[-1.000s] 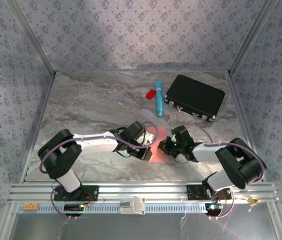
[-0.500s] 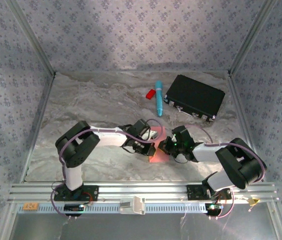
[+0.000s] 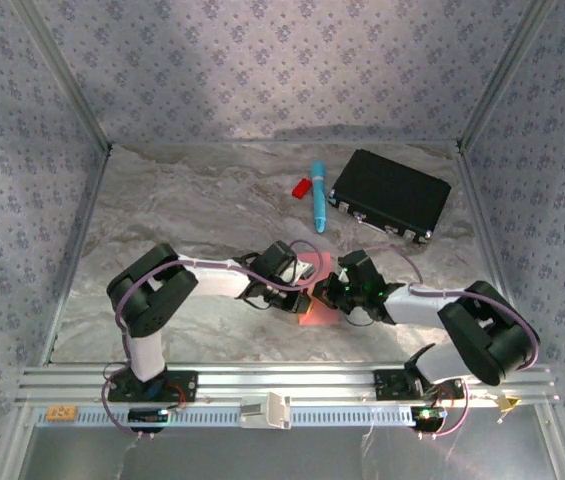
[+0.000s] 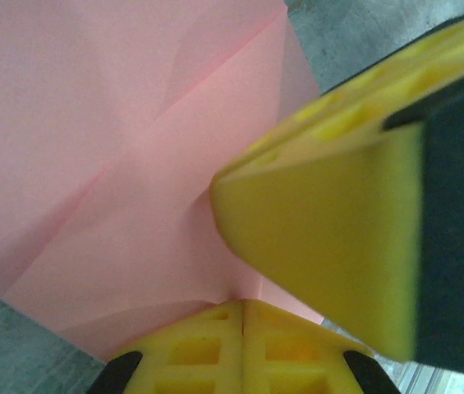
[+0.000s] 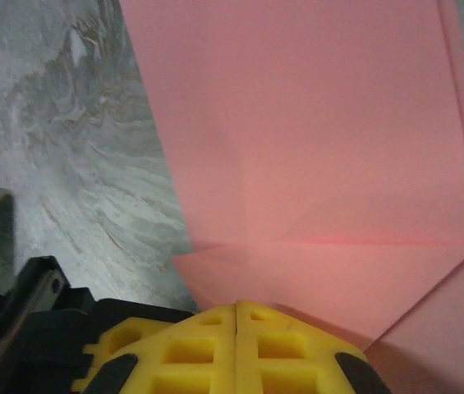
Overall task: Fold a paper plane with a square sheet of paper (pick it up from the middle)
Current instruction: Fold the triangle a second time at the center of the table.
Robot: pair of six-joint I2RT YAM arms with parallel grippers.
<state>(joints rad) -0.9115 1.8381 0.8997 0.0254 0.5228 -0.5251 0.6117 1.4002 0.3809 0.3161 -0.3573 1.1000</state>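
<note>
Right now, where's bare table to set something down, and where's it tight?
Free: the table's whole far-left part, left of the red piece and pen; a strip between case and right arm. Crowded: centre, left gripper and right gripper shut at the paper.

On table [image 3: 162, 230], front-centre: paper [image 3: 318, 314], betw. left gripper [image 3: 300, 297] & right gripper [image 3: 332, 296]. Well behind it: pen [image 3: 318, 195], small plastic piece [image 3: 301, 187] just left of pen, case [image 3: 390, 195] to pen's right.

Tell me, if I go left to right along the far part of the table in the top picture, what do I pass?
small red piece → blue pen → black case
</note>
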